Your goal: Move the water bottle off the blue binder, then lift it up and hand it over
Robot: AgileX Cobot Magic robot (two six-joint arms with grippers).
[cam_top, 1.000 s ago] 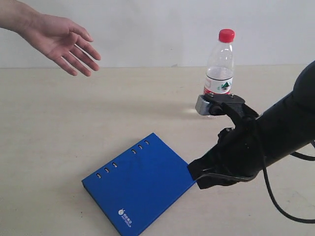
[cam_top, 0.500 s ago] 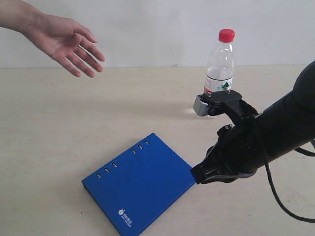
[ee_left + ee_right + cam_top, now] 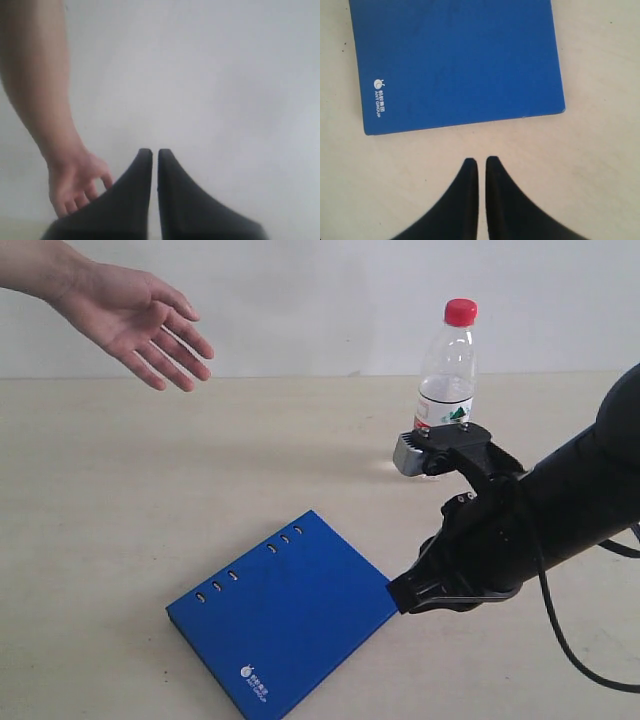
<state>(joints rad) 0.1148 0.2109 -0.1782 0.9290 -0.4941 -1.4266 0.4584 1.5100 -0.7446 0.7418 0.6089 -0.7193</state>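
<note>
The water bottle (image 3: 447, 365), clear with a red cap and a red-white-green label, stands upright on the table at the back right, off the binder. The blue binder (image 3: 283, 610) lies flat at the front, spine slots facing the back left. My right gripper (image 3: 399, 597) is shut and empty, its tips just beside the binder's right corner. In the right wrist view the right gripper (image 3: 478, 160) hovers over bare table a little short of the binder (image 3: 455, 60) edge. My left gripper (image 3: 151, 151) is shut and empty, pointing at a pale wall.
A person's open hand (image 3: 140, 320) reaches in at the upper left, palm out; that hand (image 3: 75, 185) also shows beside my left fingers. The right arm's grey camera block (image 3: 408, 453) hides the bottle's base. A beige table (image 3: 150, 490) runs to a white wall.
My right gripper has risen slightly beside the binder's corner. The person's hand has drifted a little to the right. Bottle and binder have not moved.
</note>
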